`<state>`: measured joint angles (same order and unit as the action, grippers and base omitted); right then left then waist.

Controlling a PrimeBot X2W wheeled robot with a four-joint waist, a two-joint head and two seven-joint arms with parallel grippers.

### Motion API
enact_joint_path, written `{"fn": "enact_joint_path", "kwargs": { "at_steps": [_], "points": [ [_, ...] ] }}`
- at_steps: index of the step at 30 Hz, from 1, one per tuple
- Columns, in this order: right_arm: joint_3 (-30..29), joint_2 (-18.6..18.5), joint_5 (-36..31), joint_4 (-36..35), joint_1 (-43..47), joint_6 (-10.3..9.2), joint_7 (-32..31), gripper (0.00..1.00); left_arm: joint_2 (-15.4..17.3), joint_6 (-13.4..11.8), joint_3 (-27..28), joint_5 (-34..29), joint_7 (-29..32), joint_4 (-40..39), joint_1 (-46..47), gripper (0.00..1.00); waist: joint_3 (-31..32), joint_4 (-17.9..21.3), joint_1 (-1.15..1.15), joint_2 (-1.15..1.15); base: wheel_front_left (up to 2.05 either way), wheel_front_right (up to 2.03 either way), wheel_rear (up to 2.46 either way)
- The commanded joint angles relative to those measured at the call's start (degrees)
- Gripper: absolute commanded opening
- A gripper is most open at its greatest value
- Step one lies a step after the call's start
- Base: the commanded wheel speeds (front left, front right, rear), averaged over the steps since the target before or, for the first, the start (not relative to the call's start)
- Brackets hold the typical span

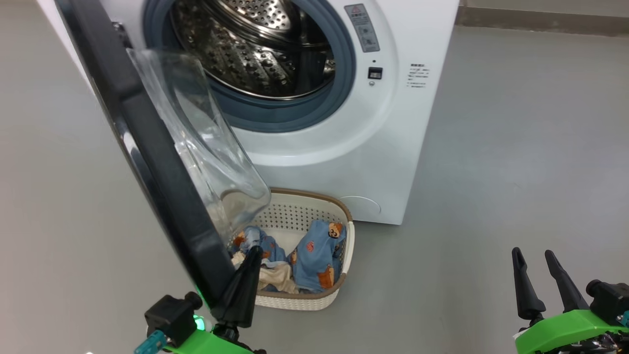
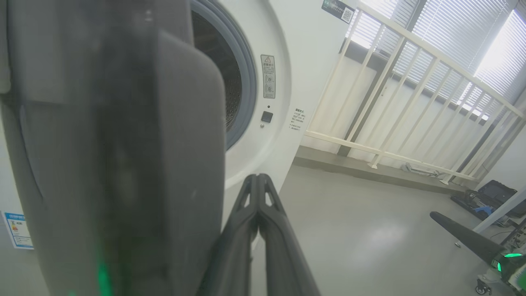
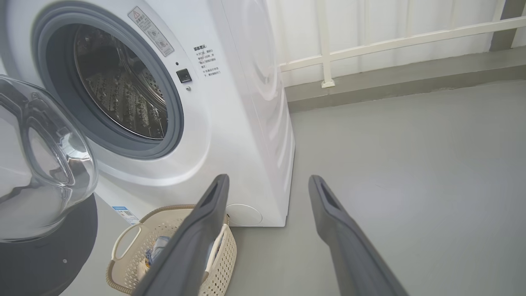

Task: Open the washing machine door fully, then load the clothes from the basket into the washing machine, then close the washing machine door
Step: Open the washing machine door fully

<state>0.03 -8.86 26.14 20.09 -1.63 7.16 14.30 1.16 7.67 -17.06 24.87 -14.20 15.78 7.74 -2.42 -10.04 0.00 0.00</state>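
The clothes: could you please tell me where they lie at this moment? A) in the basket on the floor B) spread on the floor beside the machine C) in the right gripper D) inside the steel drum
A: the clothes lie in the basket in front of the washing machine, and the right gripper stands open with nothing in it.

I saw smooth grey floor (image 3: 431, 164) reaching a white railing (image 3: 324, 41); behind the railing bright blinds (image 2: 452, 33) glowed with daylight, and beneath it ran a low grey kerb (image 3: 390, 81).
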Motion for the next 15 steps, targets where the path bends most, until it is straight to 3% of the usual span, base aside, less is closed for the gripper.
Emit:
{"fn": "enact_joint_path", "kwargs": {
  "at_steps": [1, 15],
  "points": [
    [1.45, -1.19, -0.75, -1.46, -1.31, 0.33, 0.70, 1.00, 1.72, -0.98, 3.68, -0.13, -0.79, -1.75, 1.05, 0.00, 0.04, -0.79, 0.00, 0.00, 0.00, 0.00, 0.00],
    [0.97, -1.63, -1.09, -1.44, -1.08, 0.33, 0.70, 1.00, 1.72, -1.88, 4.44, -0.98, -0.80, -3.15, -0.97, 0.00, -0.12, -7.35, 0.00, 0.00, 0.00, 0.00, 0.00]
  ]
}}
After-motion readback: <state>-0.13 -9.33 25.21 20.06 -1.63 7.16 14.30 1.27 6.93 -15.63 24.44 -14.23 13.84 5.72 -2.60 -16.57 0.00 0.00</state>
